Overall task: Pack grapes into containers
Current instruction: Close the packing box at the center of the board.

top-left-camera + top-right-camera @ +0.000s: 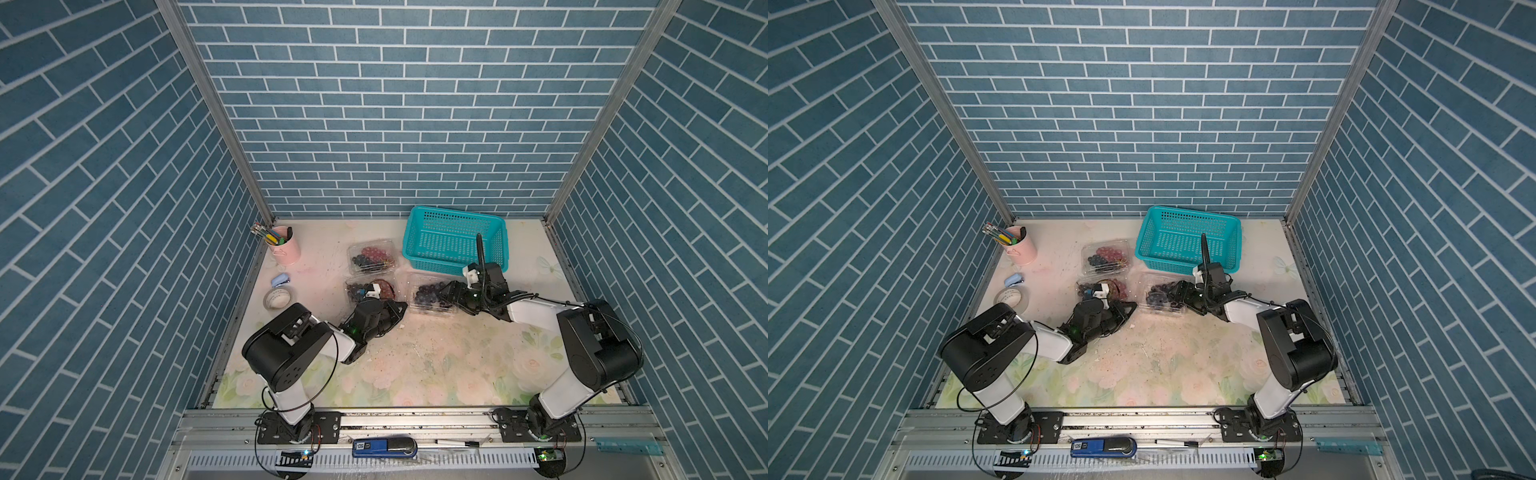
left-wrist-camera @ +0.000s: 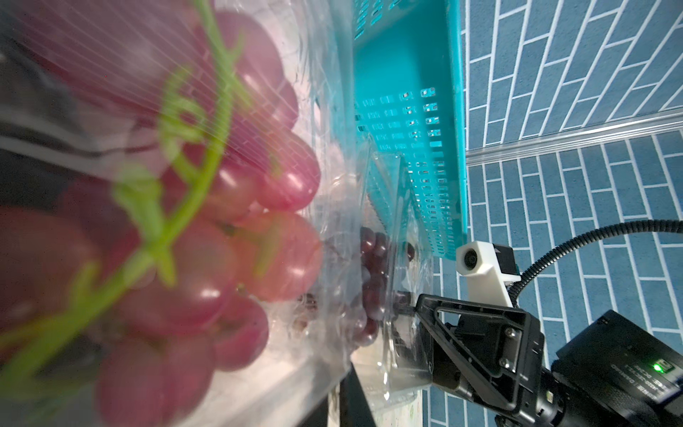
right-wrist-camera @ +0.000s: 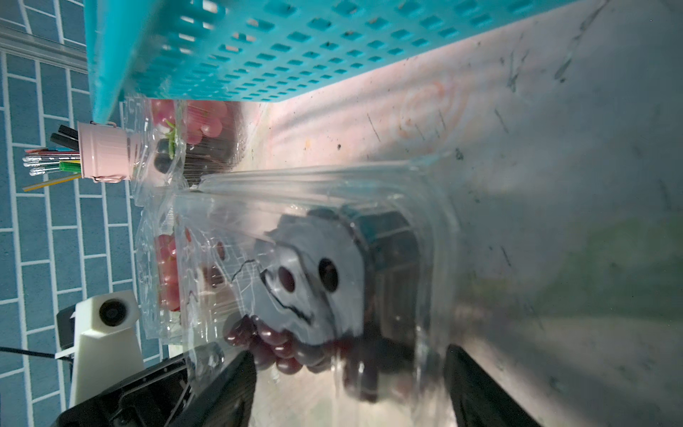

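Note:
Three clear containers hold grapes in both top views. The back container (image 1: 353, 249) has red and dark grapes (image 1: 371, 254). Over the front left container (image 1: 350, 286) sits my left wrist camera. My left gripper (image 1: 400, 306) lies on its side at that box's near right corner, shut. Red grapes (image 2: 273, 177) fill the left wrist view behind clear plastic, beside one dark finger (image 2: 353, 399). I cannot tell whether plastic is pinched. My right gripper (image 3: 351, 369) is closed wide on the end of the right container (image 1: 415, 309). Dark grapes (image 3: 273, 340) lie between its fingers.
A teal perforated basket (image 1: 415, 249) stands at the back, just behind the right container. By the left wall are a pink cup of pens (image 1: 286, 245), a small blue object (image 1: 280, 280) and a roll of tape (image 1: 277, 298).

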`<state>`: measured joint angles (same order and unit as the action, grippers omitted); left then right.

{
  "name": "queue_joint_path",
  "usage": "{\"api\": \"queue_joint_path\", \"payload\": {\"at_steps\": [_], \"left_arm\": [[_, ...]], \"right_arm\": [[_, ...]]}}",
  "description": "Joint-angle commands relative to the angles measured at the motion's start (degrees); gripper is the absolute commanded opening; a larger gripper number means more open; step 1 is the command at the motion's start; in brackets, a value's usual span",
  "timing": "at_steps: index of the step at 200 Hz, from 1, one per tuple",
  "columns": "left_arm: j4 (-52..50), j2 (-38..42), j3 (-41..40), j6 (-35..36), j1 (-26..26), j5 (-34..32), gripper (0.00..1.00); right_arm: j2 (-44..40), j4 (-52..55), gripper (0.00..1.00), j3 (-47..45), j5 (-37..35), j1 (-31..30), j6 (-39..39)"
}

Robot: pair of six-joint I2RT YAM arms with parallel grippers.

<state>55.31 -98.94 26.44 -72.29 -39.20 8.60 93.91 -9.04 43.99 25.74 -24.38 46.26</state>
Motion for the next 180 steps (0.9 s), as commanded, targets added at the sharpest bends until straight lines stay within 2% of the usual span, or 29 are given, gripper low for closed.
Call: {"api": "queue_joint_path", "payload": {"at_steps": [1,19,35,56,97,143,156,180], "left_arm": [[-1.44,-2.09,-0.21,0.27,-0.62,0.32,0.08],[-1.45,-1.9,-0.44,0.16,-0.61,0.28,0.09],[-2.38,-0.96,-0.77,0.44,-0.44,0.18,0.17],[-3.73,1.03,-1.57,1.11,-0.09,0.18,0.2],[-12.3,8.49,-1.83,3.9,0.26,-0.63,0.29],[-26.85,20.06,-0.93,8.84,1.29,-2.27,0.47],[-33.44,24.24,0.84,13.47,1.67,-2.91,0.54],[-49.8,33.15,6.7,23.18,2.57,-5.96,0.72]], "right_arm": [[0.84,0.11,0.81,-0.86,0.45,-0.89,1.12],[0.56,0.67,0.8,-0.53,0.36,-0.87,0.74],[-0.18,2.01,0.81,0.07,0.02,-0.84,-0.06],[-1.53,4.06,0.8,1.23,-0.57,-0.75,-1.27],[-4.35,7.83,0.81,2.6,-1.96,-0.23,-3.1],[-8.21,10.82,0.82,2.92,-2.53,1.67,-4.95],[-9.99,12.74,0.84,3.33,-3.12,2.48,-5.98],[-14.44,17.57,0.91,4.5,-5.64,4.57,-9.34]]}}
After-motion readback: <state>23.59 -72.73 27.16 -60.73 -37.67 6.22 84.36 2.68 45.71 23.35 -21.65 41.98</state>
